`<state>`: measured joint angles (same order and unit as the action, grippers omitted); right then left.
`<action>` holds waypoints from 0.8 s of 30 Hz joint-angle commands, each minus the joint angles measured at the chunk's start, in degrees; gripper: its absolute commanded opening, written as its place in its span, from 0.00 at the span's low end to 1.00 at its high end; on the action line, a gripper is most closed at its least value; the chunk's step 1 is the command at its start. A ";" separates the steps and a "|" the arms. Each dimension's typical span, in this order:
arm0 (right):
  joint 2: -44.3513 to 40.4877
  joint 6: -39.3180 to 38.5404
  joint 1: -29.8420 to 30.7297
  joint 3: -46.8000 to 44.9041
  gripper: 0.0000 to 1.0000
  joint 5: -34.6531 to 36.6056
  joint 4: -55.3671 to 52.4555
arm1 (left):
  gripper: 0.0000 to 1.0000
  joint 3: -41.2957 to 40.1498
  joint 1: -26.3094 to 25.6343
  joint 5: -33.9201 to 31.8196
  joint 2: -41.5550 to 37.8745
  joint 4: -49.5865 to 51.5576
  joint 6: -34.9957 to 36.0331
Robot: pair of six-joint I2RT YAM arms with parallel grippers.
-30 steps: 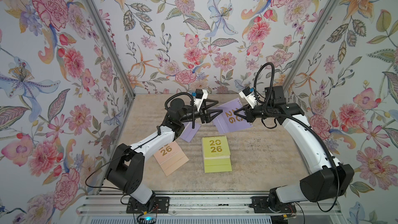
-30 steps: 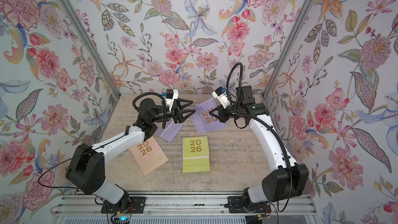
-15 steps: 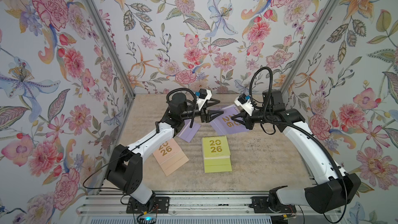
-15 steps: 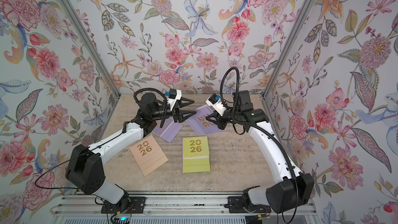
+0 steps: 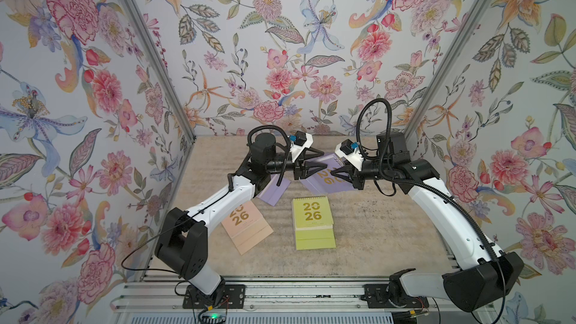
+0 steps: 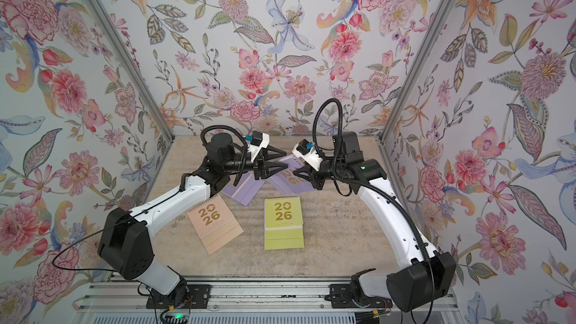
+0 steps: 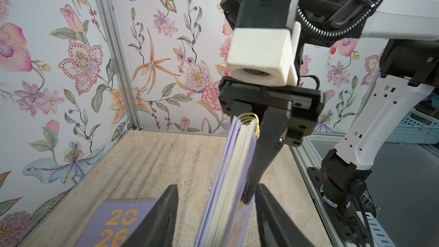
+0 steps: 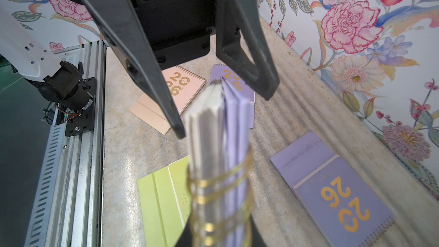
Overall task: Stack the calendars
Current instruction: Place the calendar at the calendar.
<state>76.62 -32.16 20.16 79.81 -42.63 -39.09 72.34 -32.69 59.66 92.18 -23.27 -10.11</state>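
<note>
**Bimanual handover position, stereo and wrist views.** In both top views the right end effector (image 5: pixel 335 174) is clamped on the spiral-bound end of a lilac calendar (image 5: pixel 321 180). It holds the calendar tilted and clear of the bench (image 5: pixel 374 232), in the upper middle of the frame.

The left end effector (image 5: pixel 324 159) faces it from the left with its jaws apart, one on either side of the calendar's free end. The left wrist view shows a gap between one finger (image 7: pixel 164 222) and the cover. Whether the other finger touches cannot be judged.

Four more calendars lie flat on the bench:
- A yellow-green calendar (image 5: pixel 313 222) lies cover up at the centre of the frame, below the held one and apart from it.
- A peach calendar (image 5: pixel 249 229) lies askew to its left, with its upper left corner hidden by the left arm.
- A second lilac calendar (image 5: pixel 274 193) lies between the peach calendar and the end effectors, partly under the left arm.
- A third lilac calendar (image 8: pixel 332 196), shown in the right wrist view, lies cover up near the floral wall.
</note>
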 commanded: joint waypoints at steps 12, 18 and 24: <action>0.04 -2.17 0.50 0.97 0.36 -2.15 2.67 | 0.00 0.49 -0.98 -2.70 -0.21 -0.47 0.27; -2.12 5.63 -1.69 -4.15 0.67 -1.06 9.88 | 0.00 -1.11 -0.09 -6.24 -0.14 -6.55 -7.60; -10.56 29.37 -7.95 -19.49 0.99 3.48 36.62 | 0.00 -4.91 1.84 -18.30 -0.77 -14.26 -26.31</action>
<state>69.65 -16.80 14.24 64.90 -41.41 -17.47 68.25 -32.10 50.17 92.47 -29.69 -25.08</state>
